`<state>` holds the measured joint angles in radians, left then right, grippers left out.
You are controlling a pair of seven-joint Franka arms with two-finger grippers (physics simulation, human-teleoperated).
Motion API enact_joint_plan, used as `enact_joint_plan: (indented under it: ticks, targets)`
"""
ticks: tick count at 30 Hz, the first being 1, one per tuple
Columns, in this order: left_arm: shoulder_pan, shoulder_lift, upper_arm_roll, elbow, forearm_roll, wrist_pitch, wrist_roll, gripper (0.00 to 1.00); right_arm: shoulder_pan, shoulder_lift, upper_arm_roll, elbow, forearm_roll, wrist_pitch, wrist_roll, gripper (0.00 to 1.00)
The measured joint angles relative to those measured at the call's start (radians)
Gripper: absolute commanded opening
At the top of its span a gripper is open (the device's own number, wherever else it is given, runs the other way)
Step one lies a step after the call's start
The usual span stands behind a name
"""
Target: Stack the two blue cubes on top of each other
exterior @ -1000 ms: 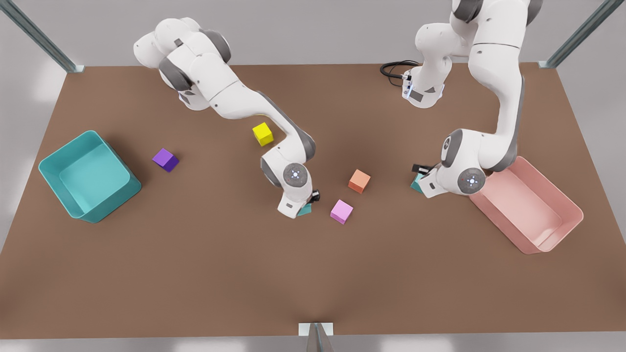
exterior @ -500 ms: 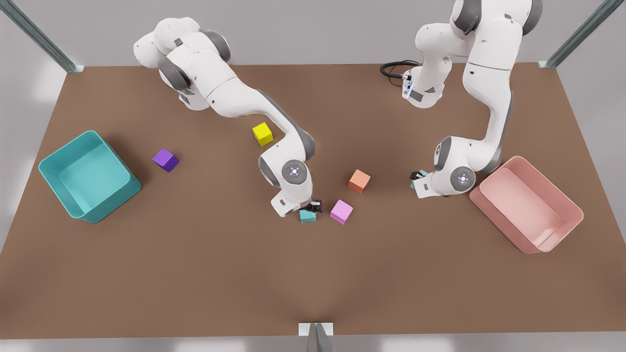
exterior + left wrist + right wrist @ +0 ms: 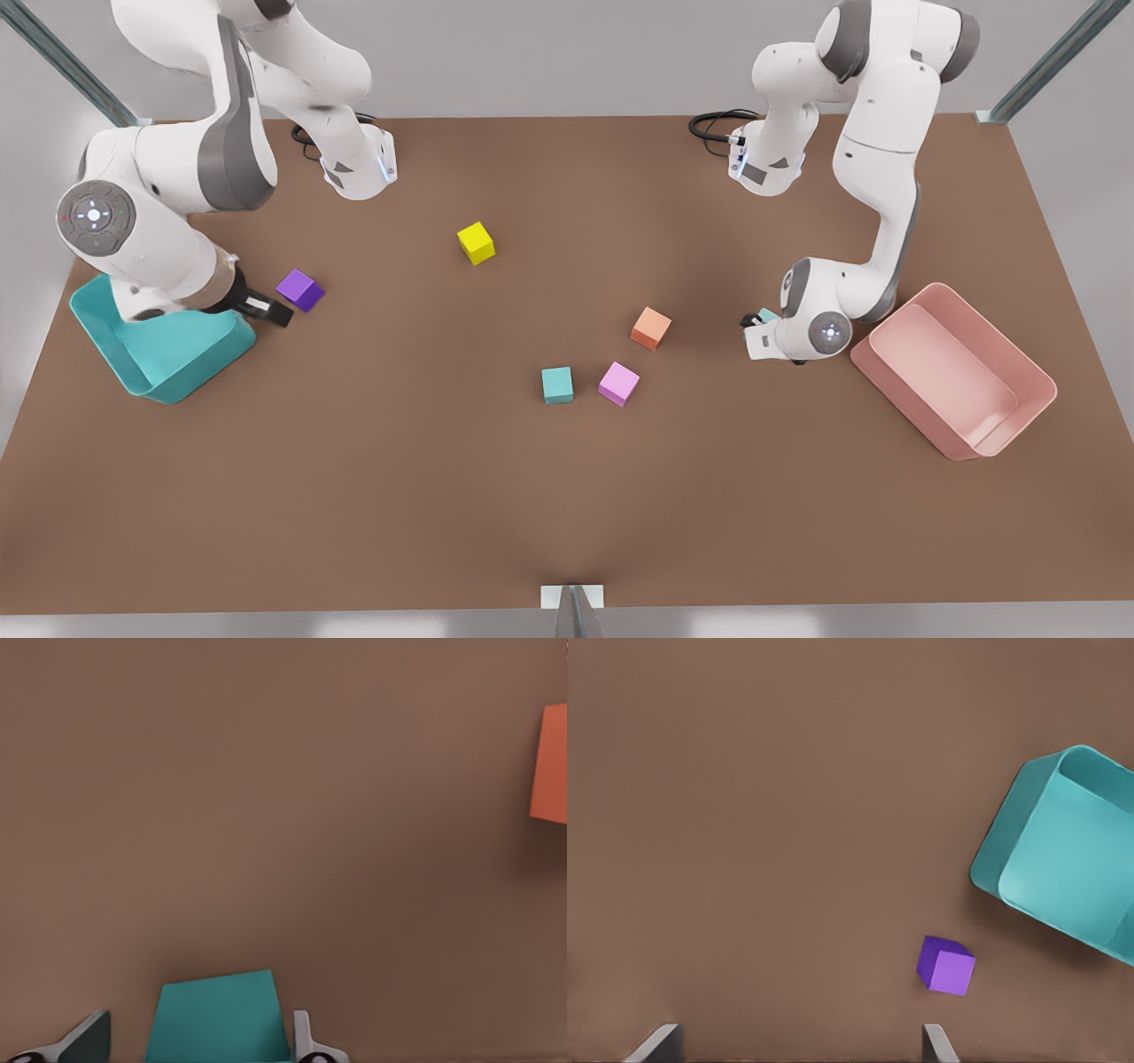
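1. The left gripper [image 3: 755,326] hangs low over the table [image 3: 567,496], at 9 o'clock of the pink bin [image 3: 1019,425] in the front view. Its fingers [image 3: 306,1043] are drawn in on either side of the first blue cube [image 3: 217,1019], not yet grasping it.
2. In the front view a corner of the first blue cube [image 3: 767,315] shows behind the wrist, at 3 o'clock of the orange cube [image 3: 651,328] and well apart from it. In the left wrist view its facing side lies slightly askew between the fingers.
3. The second blue cube [image 3: 557,385] rests flat on the table, its edges nearly square with the table's front edge. It lies just beside the pink cube [image 3: 618,384], at that cube's 9 o'clock, without touching.
4. The right gripper [image 3: 266,310] waits at the front view's left, over the rim of the teal bin [image 3: 159,377]. Its fingers [image 3: 664,1043] are spread wide and hold nothing.
5. The purple cube [image 3: 299,290] lies near the right gripper, at its 1 o'clock.
6. The yellow cube [image 3: 476,243] stands alone at 11 o'clock of the second blue cube.
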<state>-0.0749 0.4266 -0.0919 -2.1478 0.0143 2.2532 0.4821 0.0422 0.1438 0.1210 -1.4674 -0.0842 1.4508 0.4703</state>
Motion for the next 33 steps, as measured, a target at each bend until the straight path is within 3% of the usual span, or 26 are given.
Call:
enact_joint_plan:
  ticks: [4, 5, 6, 7, 9, 12, 15, 19, 23, 33]
  targets:
    - [-0.004, 0.006, 0.001, -0.027, 0.000, 0.005, 0.017, 0.96, -0.004, -0.018, 0.009, -0.018, -0.038, -0.028, -0.118, 1.00]
    - [-0.004, 0.007, 0.001, -0.030, 0.000, 0.006, 0.020, 0.78, -0.008, -0.017, 0.008, -0.018, -0.043, -0.032, -0.144, 1.00]
    - [-0.005, 0.007, 0.002, -0.032, 0.002, 0.007, 0.022, 0.69, -0.012, -0.017, 0.008, -0.018, -0.047, -0.036, -0.168, 1.00]
    - [-0.005, 0.006, 0.003, -0.032, 0.004, 0.008, 0.023, 0.62, -0.013, -0.017, 0.007, -0.018, -0.051, -0.038, -0.191, 1.00]
    - [-0.005, 0.002, 0.005, -0.032, 0.008, 0.010, 0.024, 0.58, -0.014, -0.014, 0.005, -0.017, -0.055, -0.042, -0.234, 1.00]
    - [-0.022, -0.029, 0.004, 0.021, 0.013, -0.006, 0.014, 0.58, -0.012, -0.010, 0.001, -0.016, -0.057, -0.046, -0.289, 1.00]
    - [-0.129, 0.011, -0.004, 0.407, 0.013, -0.171, -0.056, 0.58, -0.012, -0.007, -0.001, -0.017, -0.058, -0.048, -0.336, 1.00]
    - [-0.376, 0.176, -0.013, 0.770, -0.025, -0.344, -0.224, 0.58, -0.012, -0.006, -0.002, -0.019, -0.059, -0.051, -0.388, 1.00]
    - [-0.484, 0.409, -0.055, 1.098, -0.067, -0.433, -0.420, 0.58, -0.012, -0.006, -0.002, -0.019, -0.058, -0.053, -0.429, 1.00]
    - [-0.531, 0.588, -0.082, 1.249, -0.088, -0.394, -0.769, 0.58, -0.012, -0.004, -0.002, -0.019, -0.055, -0.059, -0.498, 1.00]
